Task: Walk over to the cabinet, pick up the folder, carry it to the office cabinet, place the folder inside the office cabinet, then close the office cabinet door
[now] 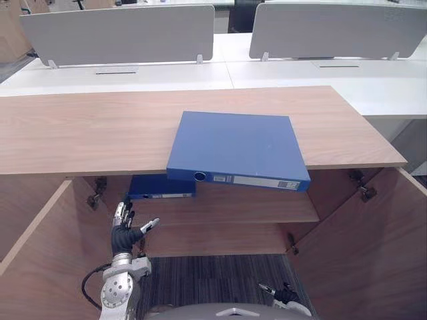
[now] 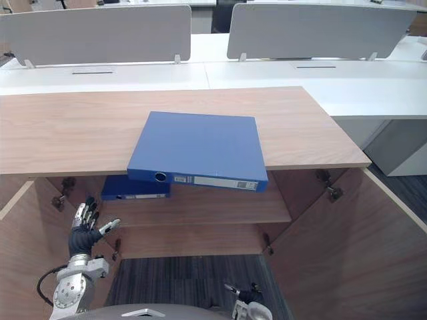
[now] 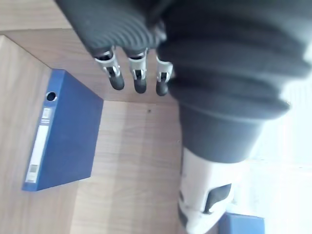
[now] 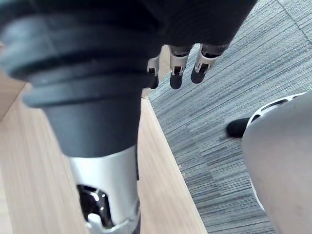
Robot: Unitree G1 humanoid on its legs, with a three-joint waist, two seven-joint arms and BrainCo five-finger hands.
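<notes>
While its fingers (image 3: 140,83) stand straight and spread with nothing between them, the left hand (image 1: 124,233) is raised in front of the open cabinet (image 1: 87,127), palm empty and thumb (image 1: 151,224) angled out to the side. Past those fingertips, and apart from them, a second blue folder (image 1: 160,187) lies flat on the inner shelf (image 1: 253,207) at its left end, spine label facing out. Above it, the blue folder (image 1: 237,150) rests flat on the wooden cabinet top, near the middle, turned slightly askew, with its labelled spine overhanging the front edge; neither hand touches it. The right hand (image 1: 285,293) hangs low on the robot's right side, its fingers (image 4: 176,68) loosely extended and holding nothing, pointing down over the grey striped carpet (image 1: 213,280) beside the edge of a wooden panel. Both cabinet doors are swung open, the left door (image 1: 40,260) and the right door (image 1: 367,253) flanking the opening, so the shelf and the board beneath it are exposed. Behind the cabinet run white desks (image 1: 167,73), each carrying a grey divider screen (image 1: 120,33) along its far side.
</notes>
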